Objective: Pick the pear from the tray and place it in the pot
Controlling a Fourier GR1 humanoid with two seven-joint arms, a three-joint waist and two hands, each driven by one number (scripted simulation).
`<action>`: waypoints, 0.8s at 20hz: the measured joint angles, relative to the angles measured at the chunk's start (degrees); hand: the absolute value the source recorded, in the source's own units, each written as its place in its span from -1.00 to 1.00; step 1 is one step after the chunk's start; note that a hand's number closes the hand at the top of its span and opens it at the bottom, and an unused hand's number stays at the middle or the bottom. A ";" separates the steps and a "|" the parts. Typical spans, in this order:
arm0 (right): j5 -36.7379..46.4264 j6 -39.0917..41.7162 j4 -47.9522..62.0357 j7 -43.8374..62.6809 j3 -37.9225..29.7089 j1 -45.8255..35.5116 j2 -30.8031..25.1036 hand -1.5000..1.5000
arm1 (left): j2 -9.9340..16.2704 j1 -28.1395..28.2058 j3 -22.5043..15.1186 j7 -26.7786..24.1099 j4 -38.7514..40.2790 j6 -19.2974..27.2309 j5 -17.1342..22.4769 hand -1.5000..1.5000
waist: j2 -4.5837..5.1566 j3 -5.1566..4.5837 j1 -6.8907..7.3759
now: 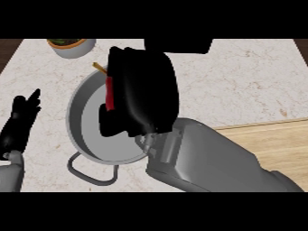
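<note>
**Two hands at the counter, one over the pot**

Two black hands show. The right hand (143,97) hangs over the grey pot (83,131), covering its 3 o'clock side; whether its fingers grip anything I cannot tell, and the pear is mostly hidden. A red strip shows at the hand's edge. The left hand (19,124) rests open at 9 o'clock, fingers up. The wooden tray (283,144) lies at 4 o'clock, a plant bowl (71,46) at 11.

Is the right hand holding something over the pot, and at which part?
It cannot be told. The right hand hangs over the pot, back toward the camera, hiding whatever it may hold. Only part of the pear shows. The left hand holds nothing.
</note>
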 measured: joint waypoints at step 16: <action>-15.69 -37.65 15.76 -6.88 2.94 0.48 0.17 -1.00 | 0.10 -1.27 0.24 -0.66 1.88 -0.10 -0.33 0.00 | 0.21 0.08 0.41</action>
